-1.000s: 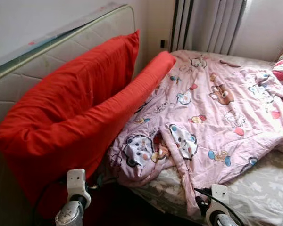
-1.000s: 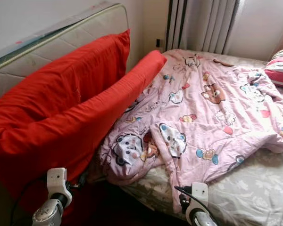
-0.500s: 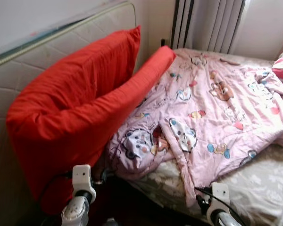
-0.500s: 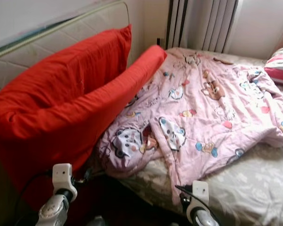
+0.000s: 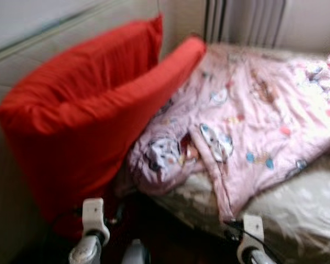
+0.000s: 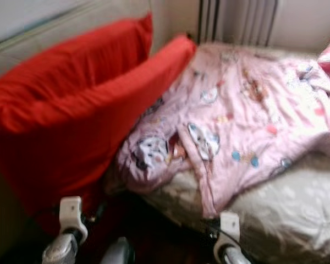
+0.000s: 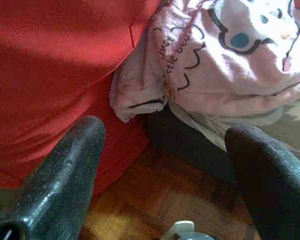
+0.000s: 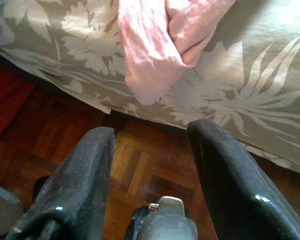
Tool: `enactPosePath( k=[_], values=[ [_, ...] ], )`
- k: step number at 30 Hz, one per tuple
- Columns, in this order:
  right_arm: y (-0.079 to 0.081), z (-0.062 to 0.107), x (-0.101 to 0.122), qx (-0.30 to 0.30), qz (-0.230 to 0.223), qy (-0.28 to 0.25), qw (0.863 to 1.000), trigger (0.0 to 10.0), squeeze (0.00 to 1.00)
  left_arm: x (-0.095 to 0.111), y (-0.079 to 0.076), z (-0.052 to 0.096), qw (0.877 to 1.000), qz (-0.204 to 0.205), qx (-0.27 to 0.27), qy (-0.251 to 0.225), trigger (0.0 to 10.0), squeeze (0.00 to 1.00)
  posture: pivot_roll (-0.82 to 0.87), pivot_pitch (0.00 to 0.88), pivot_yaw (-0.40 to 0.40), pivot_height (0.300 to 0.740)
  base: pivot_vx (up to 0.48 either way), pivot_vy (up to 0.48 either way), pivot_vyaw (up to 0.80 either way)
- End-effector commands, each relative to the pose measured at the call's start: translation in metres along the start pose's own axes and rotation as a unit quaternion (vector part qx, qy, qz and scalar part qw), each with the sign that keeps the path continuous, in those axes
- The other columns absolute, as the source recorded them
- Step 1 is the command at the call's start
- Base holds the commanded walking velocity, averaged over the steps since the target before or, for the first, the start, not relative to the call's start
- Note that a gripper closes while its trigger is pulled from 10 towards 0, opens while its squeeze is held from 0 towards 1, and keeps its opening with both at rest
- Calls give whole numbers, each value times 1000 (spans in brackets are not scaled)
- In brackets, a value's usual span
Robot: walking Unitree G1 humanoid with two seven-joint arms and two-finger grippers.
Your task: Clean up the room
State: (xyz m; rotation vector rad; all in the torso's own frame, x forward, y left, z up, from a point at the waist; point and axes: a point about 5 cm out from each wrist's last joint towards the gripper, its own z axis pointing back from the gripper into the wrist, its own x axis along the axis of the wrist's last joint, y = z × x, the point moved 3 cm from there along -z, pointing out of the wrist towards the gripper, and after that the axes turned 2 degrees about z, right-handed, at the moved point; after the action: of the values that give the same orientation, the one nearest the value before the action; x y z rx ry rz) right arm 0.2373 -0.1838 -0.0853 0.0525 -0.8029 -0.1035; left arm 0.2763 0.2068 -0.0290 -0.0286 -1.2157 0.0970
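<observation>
Compared with half a second ago, both head views are blurred and the whole scene sits slightly shifted, which marks camera motion; the bedding lies as before. Large red cushion (image 5: 82,115) leans against the padded headboard (image 5: 11,181), its long lower fold reaching toward the curtains (image 5: 245,22). Pink cartoon-print quilt (image 5: 253,110) lies crumpled across the bed, one bunched corner just beside the cushion and a narrow strip hanging over the mattress edge. Grey leaf-patterned sheet (image 8: 250,100) covers the mattress beneath it. Left gripper (image 7: 162,170) hovers low over the wooden parquet floor (image 8: 140,165), fingers (image 7: 65,170) spread wide and empty, facing the gap between cushion and quilt. Right gripper (image 8: 150,175) hangs below the bed edge, jaws likewise wide apart, under the hanging quilt strip.
</observation>
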Motion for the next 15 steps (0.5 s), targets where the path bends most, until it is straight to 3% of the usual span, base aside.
enactPosePath(
  k=[1, 15],
  values=[
    [3, 0, -1, 4, 1, 3, 1000, 10000, 0, 5, 6, -2, 1000, -2, 5, -5, 10000, 0, 25, 65, 23, 645, 0, 0, 0],
    [1, 0, 1, 3, 8, -2, 1000, 10000, 0, -2, 10, -1, 1000, -3, 4, 16, 10000, 0, 15, 65, 31, 630, 0, 0, 0]
  ],
)
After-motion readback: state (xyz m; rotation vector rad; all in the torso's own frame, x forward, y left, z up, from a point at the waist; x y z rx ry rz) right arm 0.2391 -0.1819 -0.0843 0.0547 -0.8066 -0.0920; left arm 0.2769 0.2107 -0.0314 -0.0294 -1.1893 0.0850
